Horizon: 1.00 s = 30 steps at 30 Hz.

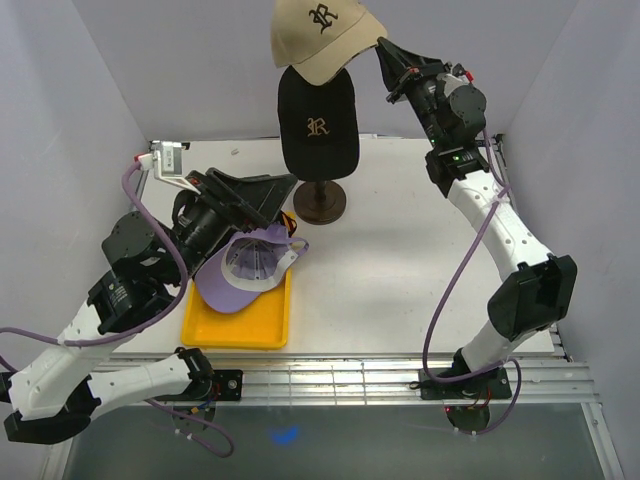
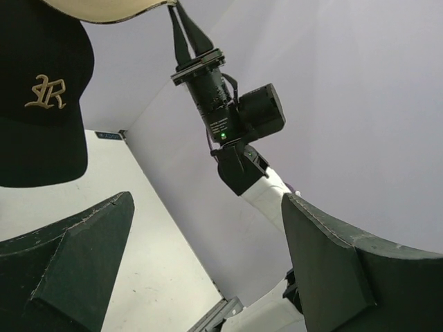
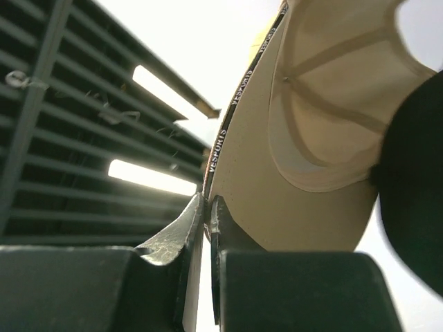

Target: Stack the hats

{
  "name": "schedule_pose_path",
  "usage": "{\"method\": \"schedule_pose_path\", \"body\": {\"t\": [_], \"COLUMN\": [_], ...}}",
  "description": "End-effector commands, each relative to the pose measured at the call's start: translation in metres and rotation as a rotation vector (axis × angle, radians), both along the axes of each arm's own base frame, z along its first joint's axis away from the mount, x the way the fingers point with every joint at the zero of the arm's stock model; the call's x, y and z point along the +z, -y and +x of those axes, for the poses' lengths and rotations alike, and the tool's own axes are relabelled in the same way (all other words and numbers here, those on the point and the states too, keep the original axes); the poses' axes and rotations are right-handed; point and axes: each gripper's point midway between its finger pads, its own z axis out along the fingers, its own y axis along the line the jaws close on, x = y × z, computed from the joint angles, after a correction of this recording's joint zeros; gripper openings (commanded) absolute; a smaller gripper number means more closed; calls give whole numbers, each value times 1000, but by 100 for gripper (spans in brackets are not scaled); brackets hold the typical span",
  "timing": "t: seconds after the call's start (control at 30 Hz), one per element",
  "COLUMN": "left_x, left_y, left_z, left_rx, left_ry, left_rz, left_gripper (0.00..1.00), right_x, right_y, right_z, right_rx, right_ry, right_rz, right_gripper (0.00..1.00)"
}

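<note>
A black cap with a gold R sits on the mannequin stand; it also shows in the left wrist view. My right gripper is shut on the brim of the tan cap and holds it just above the black cap; the wrist view shows the brim pinched between the fingers. The lavender cap lies upside down on the yellow tray. My left gripper is open and empty above the lavender cap, near the stand.
The white enclosure walls close in on the left, back and right. A slatted metal rail runs along the near edge between the arm bases. The right arm reaches high across the back.
</note>
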Motion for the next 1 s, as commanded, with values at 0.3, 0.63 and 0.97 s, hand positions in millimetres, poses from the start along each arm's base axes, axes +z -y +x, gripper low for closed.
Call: {"method": "schedule_pose_path", "body": {"t": [0.3,0.63,0.97], "left_x": [-14,-7,-10], "left_y": [7,5,5], "left_z": [11,11,13], "left_rx": [34,39,52], "left_ry": [-12,0,-16], "left_rz": [50,56,87], "left_gripper": [98,98,98], "right_x": [40,-1,-41], "right_y": [13,13,22], "right_z": [-69,-84,-101], "right_rx": [2,-125,-267], "right_ry": [194,160,130], "right_rz": [194,187,202], "right_gripper": [8,8,8]}}
